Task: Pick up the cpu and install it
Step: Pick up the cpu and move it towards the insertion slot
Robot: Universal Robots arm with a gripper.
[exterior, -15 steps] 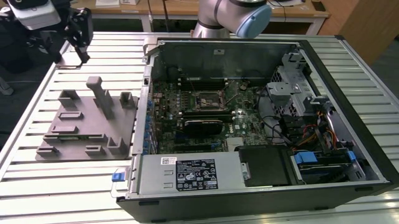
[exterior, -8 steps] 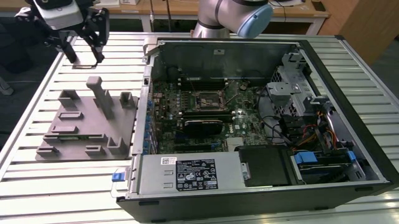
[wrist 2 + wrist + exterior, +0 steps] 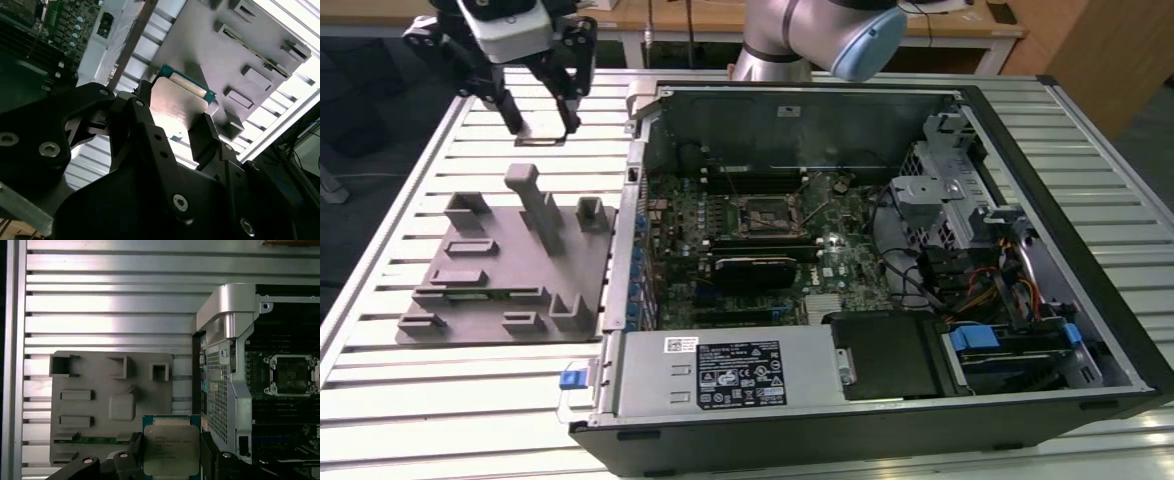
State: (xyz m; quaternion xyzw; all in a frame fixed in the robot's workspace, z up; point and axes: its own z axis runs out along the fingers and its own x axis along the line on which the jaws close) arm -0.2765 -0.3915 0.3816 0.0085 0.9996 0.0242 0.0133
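Note:
The cpu (image 3: 171, 449), a flat square chip with a silvery top plate and a green rim, sits between my black fingers (image 3: 134, 450); my gripper (image 3: 171, 456) is shut on it. In the second wrist view the cpu (image 3: 180, 100) hangs above the grey fixture tray (image 3: 225, 45) and the slatted table. In the exterior view my gripper (image 3: 540, 128) is high at the far left, beyond the fixture tray (image 3: 507, 270) and left of the open computer case (image 3: 881, 400). The motherboard's black socket frame (image 3: 765, 212) lies open in the case, also seen as the socket (image 3: 291, 374).
The case's raised metal side wall (image 3: 638, 200) stands between the tray and the motherboard. Upright posts (image 3: 534, 205) rise from the tray. Drive cages and cables (image 3: 974, 240) fill the case on the exterior view's right. The robot arm's base (image 3: 814, 35) is behind the case.

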